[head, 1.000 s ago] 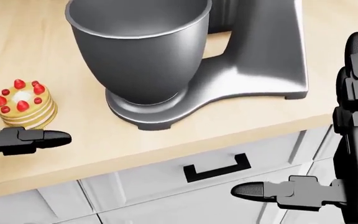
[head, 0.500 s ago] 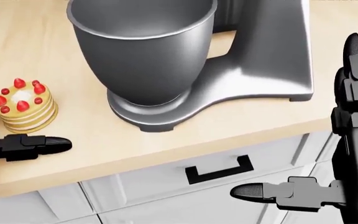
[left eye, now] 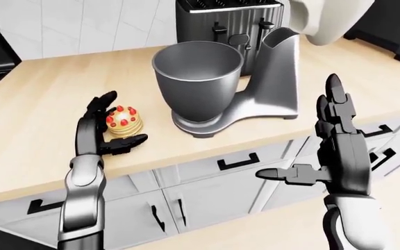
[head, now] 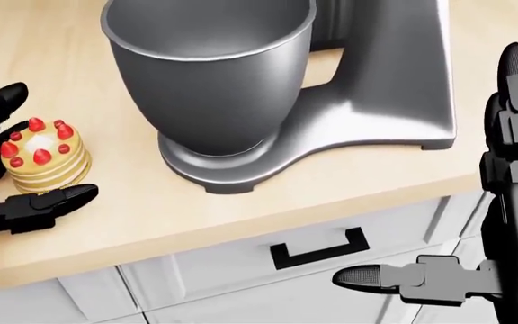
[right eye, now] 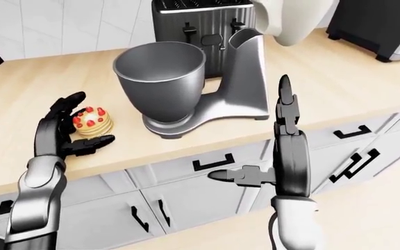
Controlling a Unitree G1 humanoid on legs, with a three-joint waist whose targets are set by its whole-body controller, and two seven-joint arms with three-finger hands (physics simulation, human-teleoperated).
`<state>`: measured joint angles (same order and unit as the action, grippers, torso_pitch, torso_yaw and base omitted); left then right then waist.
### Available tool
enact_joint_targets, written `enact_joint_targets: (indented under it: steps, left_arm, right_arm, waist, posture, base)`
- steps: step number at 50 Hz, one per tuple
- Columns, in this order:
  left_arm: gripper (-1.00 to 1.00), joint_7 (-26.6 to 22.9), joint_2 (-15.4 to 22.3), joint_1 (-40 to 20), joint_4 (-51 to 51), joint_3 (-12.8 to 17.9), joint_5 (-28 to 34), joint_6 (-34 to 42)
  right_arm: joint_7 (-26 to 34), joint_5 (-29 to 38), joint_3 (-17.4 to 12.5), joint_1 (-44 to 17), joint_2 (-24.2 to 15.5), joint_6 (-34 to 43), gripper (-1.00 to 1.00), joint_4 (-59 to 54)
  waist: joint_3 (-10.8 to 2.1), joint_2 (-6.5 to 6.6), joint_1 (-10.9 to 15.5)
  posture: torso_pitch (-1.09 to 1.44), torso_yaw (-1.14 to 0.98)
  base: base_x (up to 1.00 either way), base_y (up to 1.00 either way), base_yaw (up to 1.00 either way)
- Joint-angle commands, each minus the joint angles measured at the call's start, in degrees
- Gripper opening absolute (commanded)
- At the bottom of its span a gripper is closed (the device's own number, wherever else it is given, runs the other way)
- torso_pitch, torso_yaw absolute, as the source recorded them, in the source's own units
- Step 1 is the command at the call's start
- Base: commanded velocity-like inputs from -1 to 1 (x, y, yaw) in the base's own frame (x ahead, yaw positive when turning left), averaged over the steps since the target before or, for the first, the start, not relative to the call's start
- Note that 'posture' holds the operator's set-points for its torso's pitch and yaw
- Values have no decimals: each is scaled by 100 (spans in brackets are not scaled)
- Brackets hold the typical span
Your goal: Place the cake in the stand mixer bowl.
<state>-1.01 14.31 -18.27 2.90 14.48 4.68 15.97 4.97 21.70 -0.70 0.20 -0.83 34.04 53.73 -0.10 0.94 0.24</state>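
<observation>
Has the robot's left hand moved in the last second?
Yes. In the head view the left hand has curled its fingers in around the cake.

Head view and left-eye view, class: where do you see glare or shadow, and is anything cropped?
Head view: soft highlights streak the mixer bowl, its rim cut by the top edge; the left hand is cropped at the left edge. Left-eye view: a faint shadow lies on the counter under the cake; everything looks sharp.
</observation>
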Motion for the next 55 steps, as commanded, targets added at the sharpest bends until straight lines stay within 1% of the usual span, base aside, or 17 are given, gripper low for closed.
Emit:
enact_joint_targets:
  steps: [1, 7, 9, 11, 16, 22, 25, 31, 39, 43, 55]
  left_arm:
    - [29, -133, 7, -63, 91, -95, -51, -14]
    - [3, -168, 7, -50, 121, -89, -55, 16]
    - [-14, -182, 8, -49, 142, -84, -64, 42]
    - [-22, -191, 8, -45, 163, -76, -75, 58]
    - [-62, -204, 8, -54, 155, -67, -101, 57]
    - [-95, -223, 45, -116, 269, -52, -134, 183]
    - [-100, -229, 79, -186, 337, -39, -148, 271]
    - [-100, -222, 186, -401, 486, 18, -238, 509]
    - [-100, -178, 447, -788, 686, 129, -361, 883]
    - [-100, -144, 510, -899, 659, 146, -411, 918]
    - [-100, -110, 837, -1240, 782, 278, -524, 1169]
  right_arm:
    - [-27, 25, 9, -77, -8, -150, 100, 196]
    - [-19, 40, 31, -88, -6, -146, 100, 207]
    - [-20, 46, 36, -85, -4, -143, 100, 210]
    - [-19, 48, 37, -79, -2, -142, 100, 219]
    - [-5, 43, 21, -74, -5, -132, 100, 244]
    - [15, 48, 11, -71, -8, -107, 100, 298]
    - [28, 70, 24, -84, -11, -69, 100, 327]
    - [83, 112, 9, -103, -19, 24, 100, 441]
    - [129, 194, 18, -120, -28, 149, 100, 577]
    - [149, 225, 20, -142, -29, 181, 100, 602]
    - [149, 220, 28, -130, -15, 148, 100, 585]
  waist:
    - [-65, -2, -17]
    - [-71, 4, -21]
    - [-73, 3, -24]
    - [-76, 3, -25]
    - [-81, 6, -29]
    - [-82, 13, -40]
    - [-74, 18, -46]
    - [-51, 30, -59]
    - [-1, 20, -90]
    - [22, 14, -98]
    - [34, 21, -91]
  posture:
    - [0, 0]
    - [0, 0]
    - [0, 0]
    - [0, 0]
    - [0, 0]
    - [0, 0]
    - [0, 0]
    - [0, 0]
    - [0, 0]
    - [0, 0]
    - [0, 0]
  base:
    - [0, 0, 0]
    - [0, 0, 0]
    - [0, 0, 0]
    - [0, 0, 0]
    - [0, 0, 0]
    - [0, 0, 0]
    - [0, 0, 0]
    - [0, 0, 0]
    - [0, 0, 0]
    - [0, 0, 0]
    - [0, 0, 0]
